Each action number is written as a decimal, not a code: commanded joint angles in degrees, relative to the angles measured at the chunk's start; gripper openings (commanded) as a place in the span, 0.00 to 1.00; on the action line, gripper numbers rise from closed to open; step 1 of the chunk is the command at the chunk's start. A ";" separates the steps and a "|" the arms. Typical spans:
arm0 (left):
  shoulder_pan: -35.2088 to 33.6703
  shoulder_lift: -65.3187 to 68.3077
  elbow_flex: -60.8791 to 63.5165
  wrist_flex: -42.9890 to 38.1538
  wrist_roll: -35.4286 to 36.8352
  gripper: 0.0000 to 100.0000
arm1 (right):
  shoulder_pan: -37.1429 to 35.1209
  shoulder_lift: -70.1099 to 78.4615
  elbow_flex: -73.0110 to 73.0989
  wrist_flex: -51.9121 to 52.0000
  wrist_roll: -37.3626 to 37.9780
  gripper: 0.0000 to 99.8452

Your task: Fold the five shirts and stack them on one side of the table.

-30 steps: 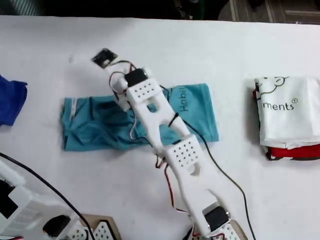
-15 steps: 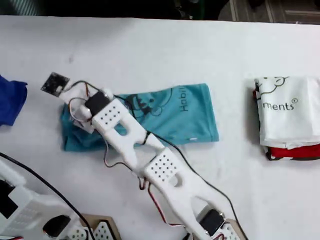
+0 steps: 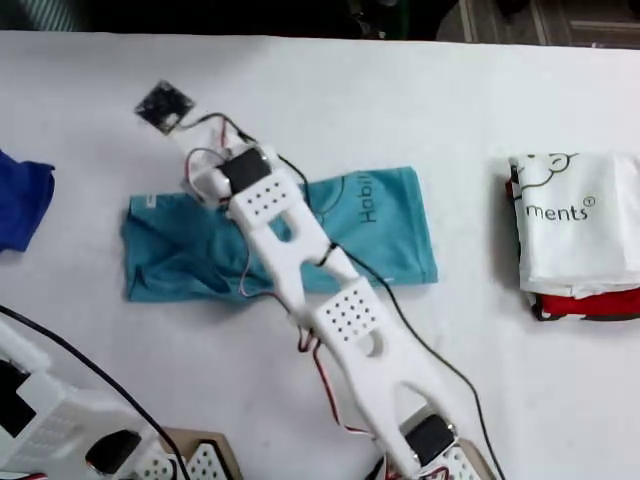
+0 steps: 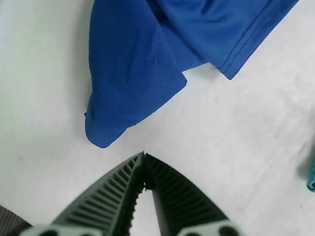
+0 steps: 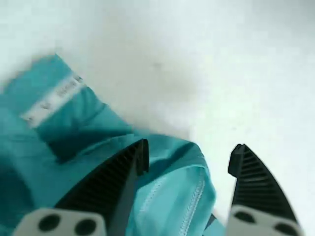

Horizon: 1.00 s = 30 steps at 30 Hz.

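Note:
A teal shirt lies folded into a long band across the middle of the white table. My right gripper hangs over the band's far edge near its left end. In the right wrist view this gripper is open, with the teal shirt's hem and sewn label below the fingers. A crumpled blue shirt lies at the table's left edge. My left gripper is shut and empty, just short of the blue shirt. Folded shirts are stacked at the right, a white shirt on top of a red shirt.
The left arm's base and cables take up the near left corner. The right arm's links cross the teal shirt diagonally from the near edge. Bare tabletop runs along the far side and between the teal shirt and the stack.
The right arm swung to the teal shirt's left end half a second ago, then came back to the shirt's far edge. The shirts at the sides have not moved.

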 commanded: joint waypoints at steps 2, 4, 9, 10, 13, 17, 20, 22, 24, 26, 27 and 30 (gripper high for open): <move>0.04 -2.68 -2.02 -0.09 -0.53 0.03 | -4.26 -5.32 -2.20 4.53 0.26 0.27; 0.04 -2.68 -2.02 0.00 -0.53 0.03 | -5.67 -3.82 -2.20 5.41 0.26 0.27; -0.22 -2.68 -2.02 0.18 -0.53 0.03 | -5.93 3.65 -2.29 4.18 0.18 0.27; -0.22 -2.68 -2.02 0.26 -0.53 0.03 | -6.46 4.97 -2.37 4.35 0.09 0.27; -0.22 -2.68 -2.02 0.26 -0.53 0.03 | -10.86 6.37 -3.96 7.34 0.18 0.26; -0.22 -2.68 -2.02 0.26 -0.53 0.03 | -16.57 6.20 -8.88 10.68 0.26 0.20; -0.31 -2.68 -2.02 0.26 -0.53 0.03 | -16.48 4.97 -10.29 11.03 0.26 0.20; -0.31 -2.68 -2.02 0.26 -0.53 0.03 | -14.81 2.24 -9.93 11.47 -0.09 0.22; -0.31 -2.68 -2.02 0.18 -0.53 0.03 | -13.14 -0.48 -9.93 11.74 -0.09 0.25; -0.31 -2.68 -2.02 0.09 -0.53 0.03 | -11.03 -2.51 -9.76 11.82 -0.09 0.27; -0.22 -2.68 -2.02 0.00 -0.53 0.03 | -9.80 -3.21 -9.76 11.82 -0.09 0.28; 0.04 -2.68 -2.02 -0.09 -0.53 0.03 | -6.20 -3.47 -9.67 13.05 0.00 0.28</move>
